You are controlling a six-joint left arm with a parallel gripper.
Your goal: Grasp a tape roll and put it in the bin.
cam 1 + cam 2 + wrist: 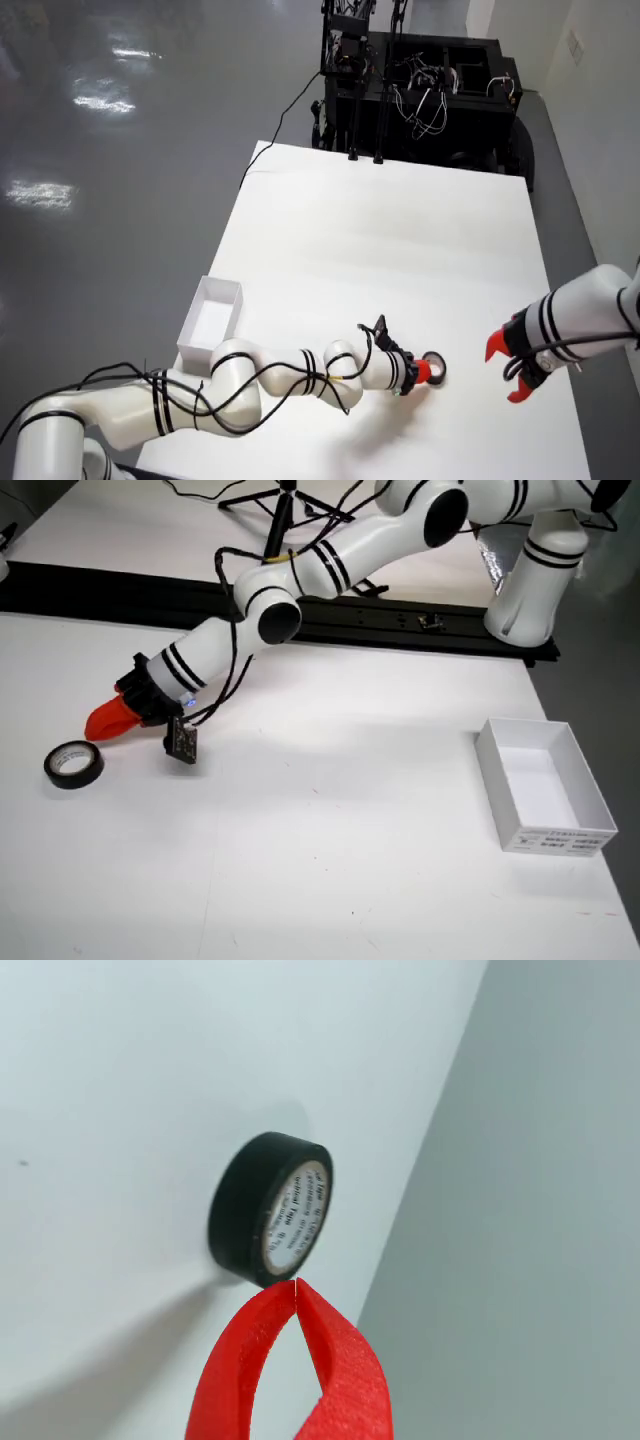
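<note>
A black tape roll [270,1210] with a white printed core lies flat on the white table, also seen in the view from above [436,369] and in the side view [74,764]. In the view that rides on the gripper, my red gripper [296,1283] is shut, its two fingertips touching with nothing between them, just short of the roll's rim. From above, the gripper [421,372] sits right beside the roll on its left. From the side, the gripper [103,721] hovers low, just above and right of the roll. The white bin [545,800] stands far off to the right, empty.
A second arm with an open red gripper [506,372] rests at the table's right edge in the view from above. The bin [212,318] sits near the left table edge there. A black rail [400,620] runs along the table's back in the side view.
</note>
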